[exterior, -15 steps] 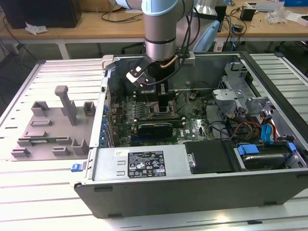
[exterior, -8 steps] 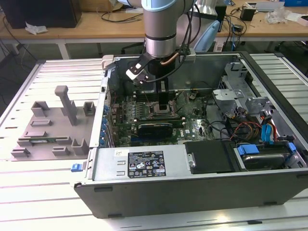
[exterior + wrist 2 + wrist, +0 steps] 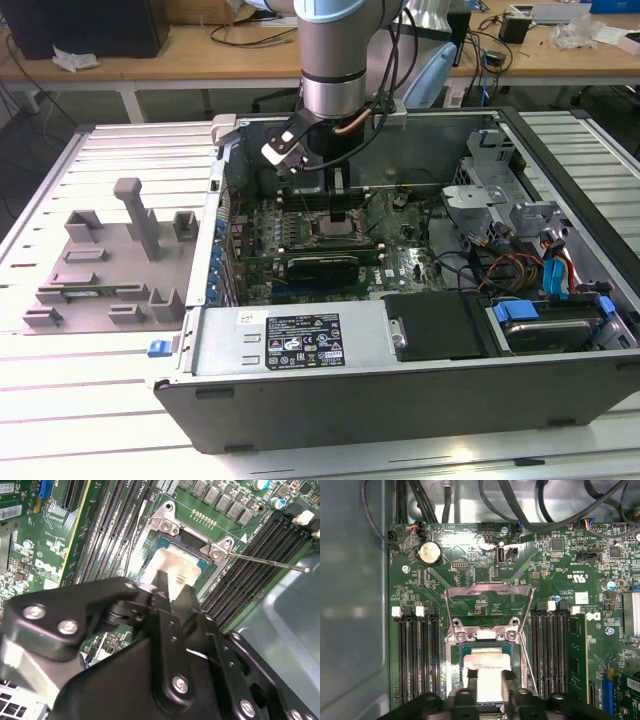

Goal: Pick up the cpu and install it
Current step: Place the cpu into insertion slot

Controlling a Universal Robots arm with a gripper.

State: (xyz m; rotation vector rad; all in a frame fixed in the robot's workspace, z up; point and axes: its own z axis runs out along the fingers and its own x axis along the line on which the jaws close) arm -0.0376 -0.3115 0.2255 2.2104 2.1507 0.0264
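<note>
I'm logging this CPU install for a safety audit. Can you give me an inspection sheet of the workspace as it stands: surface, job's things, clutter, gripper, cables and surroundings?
Surface: ribbed table carrying an open computer case.
Job's things: cpu at the open socket; whether it is fully seated cannot be told.
Clutter: grey fixture beside the case, on the exterior view's left.
Gripper: gripper inside the case, directly over the cpu.
Cables: cables bundled in the case, at the exterior view's right.
Surroundings: wooden benches behind the table.
</note>
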